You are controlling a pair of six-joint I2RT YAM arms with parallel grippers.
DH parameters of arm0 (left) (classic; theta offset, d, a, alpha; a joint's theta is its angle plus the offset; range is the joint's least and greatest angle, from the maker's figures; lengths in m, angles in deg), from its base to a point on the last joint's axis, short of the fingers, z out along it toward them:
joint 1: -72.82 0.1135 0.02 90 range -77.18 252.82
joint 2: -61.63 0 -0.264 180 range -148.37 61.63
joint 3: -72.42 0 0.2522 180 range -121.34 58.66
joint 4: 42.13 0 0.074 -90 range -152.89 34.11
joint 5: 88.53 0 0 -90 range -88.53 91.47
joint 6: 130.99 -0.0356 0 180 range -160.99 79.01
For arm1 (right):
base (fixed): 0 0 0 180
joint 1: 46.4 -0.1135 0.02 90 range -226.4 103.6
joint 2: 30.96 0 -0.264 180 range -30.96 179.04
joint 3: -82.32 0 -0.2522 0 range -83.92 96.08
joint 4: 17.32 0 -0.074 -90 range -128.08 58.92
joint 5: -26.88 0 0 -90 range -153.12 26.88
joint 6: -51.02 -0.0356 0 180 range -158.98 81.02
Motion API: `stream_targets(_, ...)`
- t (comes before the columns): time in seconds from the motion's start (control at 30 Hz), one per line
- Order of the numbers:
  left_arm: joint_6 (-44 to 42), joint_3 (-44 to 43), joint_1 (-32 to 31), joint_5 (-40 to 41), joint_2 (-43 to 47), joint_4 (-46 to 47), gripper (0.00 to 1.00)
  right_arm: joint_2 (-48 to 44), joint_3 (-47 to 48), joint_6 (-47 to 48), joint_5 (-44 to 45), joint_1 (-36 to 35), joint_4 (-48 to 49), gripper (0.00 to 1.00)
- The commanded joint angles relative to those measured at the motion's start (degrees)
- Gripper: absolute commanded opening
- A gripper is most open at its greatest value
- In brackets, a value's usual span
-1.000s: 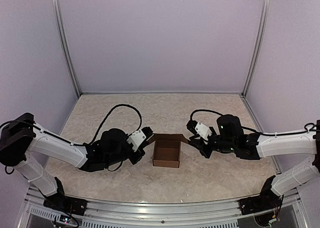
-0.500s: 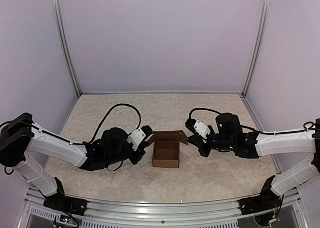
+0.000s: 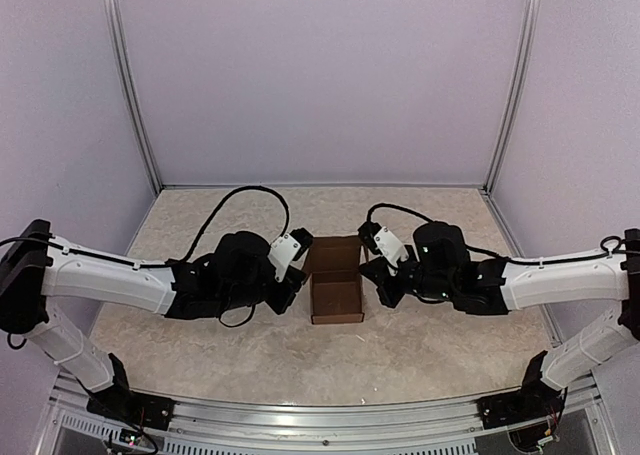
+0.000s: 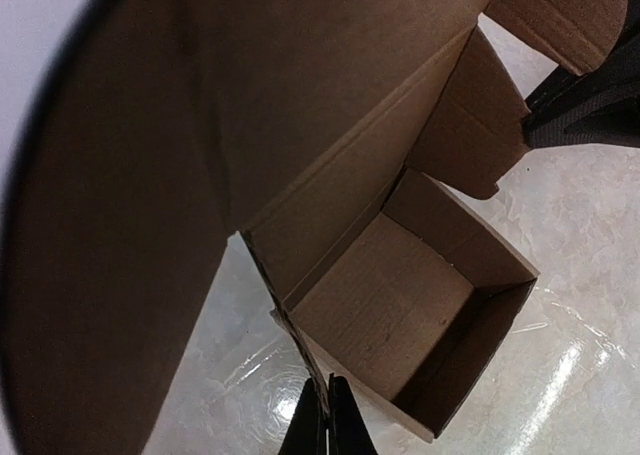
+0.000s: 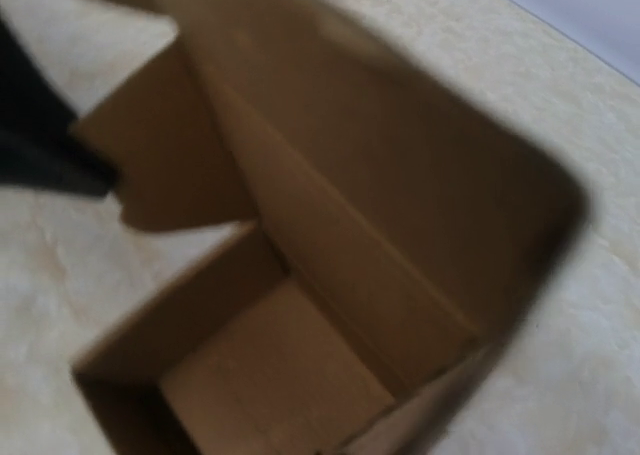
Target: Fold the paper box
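Left gripper (image 4: 326, 390) is clamped tight. Its two fingertips are pressed together right at the left side flap of the paper box's lid, and you can't tell whether cardboard sits between them. Right gripper (image 3: 371, 269) is clenched too, up against the right end of the box's lid. Whether it has a flap pinched you cannot tell, because its own camera shows only blurred cardboard and no fingers.

Wider now: the table (image 3: 430, 360) is a pale marbled surface. Your left arm (image 3: 110, 280) reaches in low from the left and your right arm (image 3: 560, 280) from the right, with both wrists meeting in the middle.

The box stands mid-table between the two grippers, upright, with its mouth open and its floor and four walls already formed. The lid panel (image 3: 335, 252) rises from the far wall and is not closed.

From the left wrist you see a side flap (image 4: 462, 125) hanging off the lid's right end, above the open mouth. A smaller rounded flap (image 4: 560, 15) shows past it at the top right, just beside the right gripper's dark fingers.

A black cable (image 3: 245, 197) loops over the left wrist.
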Motion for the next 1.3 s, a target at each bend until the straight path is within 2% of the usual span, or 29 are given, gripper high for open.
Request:
stream_targets(0.0, 4.31, -3.22, -1.34, -2.41, -0.76, -2.85, 0.00, 2.17, 2.34, -7.39, 4.53, -2.37, -1.21, 0.00)
stream_targets(0.53, 10.99, -9.67, -1.49, -1.14, -7.08, -6.18, 0.00, 4.59, 0.09, -9.26, 11.30, -5.51, -0.47, 0.00)
stream_targets(1.27, 14.65, -12.81, -4.80, -0.46, -11.23, -8.30, 0.00, 2.81, -4.26, -11.50, 13.71, -7.45, -0.70, 0.00)
